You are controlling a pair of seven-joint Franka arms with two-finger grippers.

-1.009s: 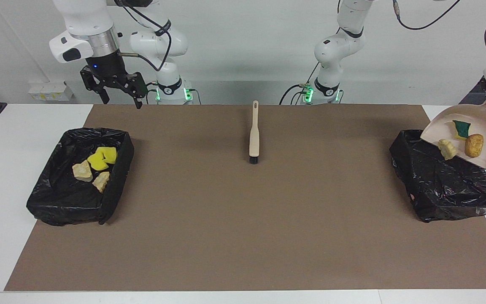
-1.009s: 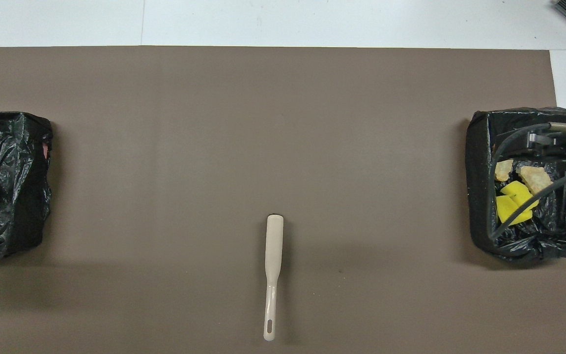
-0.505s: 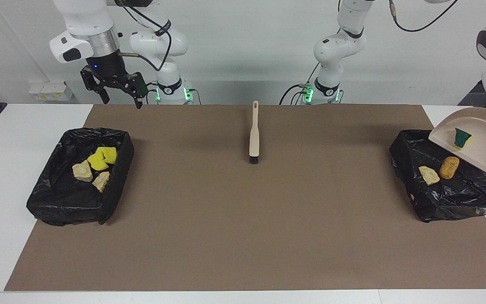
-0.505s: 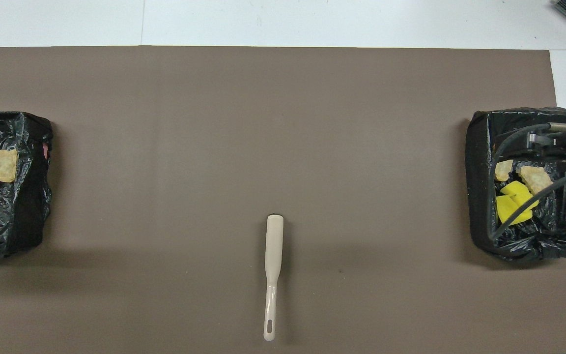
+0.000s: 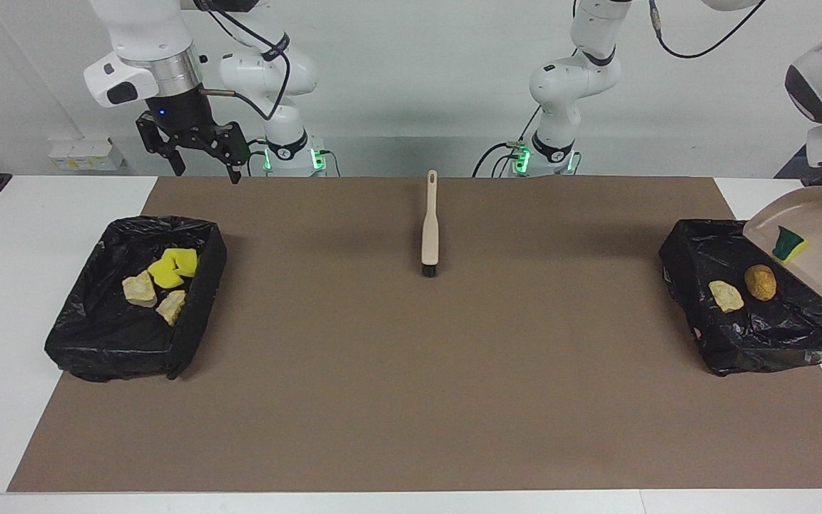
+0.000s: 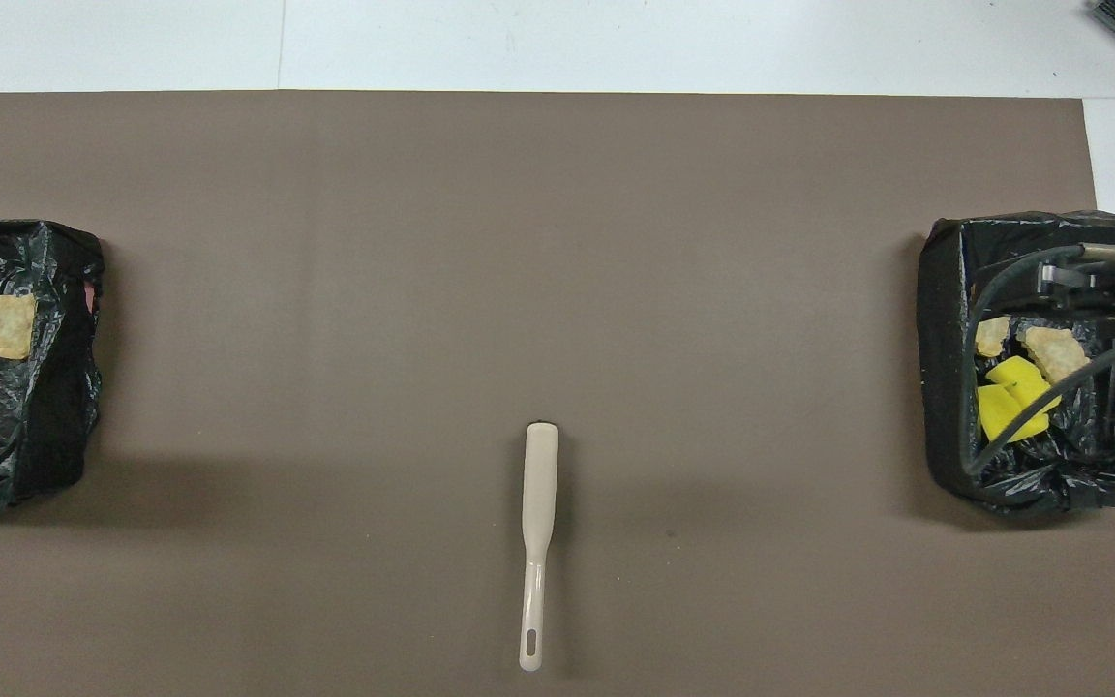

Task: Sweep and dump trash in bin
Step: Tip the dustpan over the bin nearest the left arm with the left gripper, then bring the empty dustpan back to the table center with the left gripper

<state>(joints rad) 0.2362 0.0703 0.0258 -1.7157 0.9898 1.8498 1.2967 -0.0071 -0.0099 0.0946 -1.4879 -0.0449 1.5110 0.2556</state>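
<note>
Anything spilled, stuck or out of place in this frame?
Nothing has spilled on the mat. One oddity: the green-and-yellow sponge wedge clings to the steeply tilted dustpan over the bin at the left arm's end, while two tan pieces lie inside that bin.

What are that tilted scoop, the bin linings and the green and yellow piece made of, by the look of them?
The scoop looks like smooth beige plastic with an even matte sheen. The bin linings seem thin black plastic film, crinkled and glossy. The green and yellow piece is probably kitchen sponge, a green layer on yellow.
</note>
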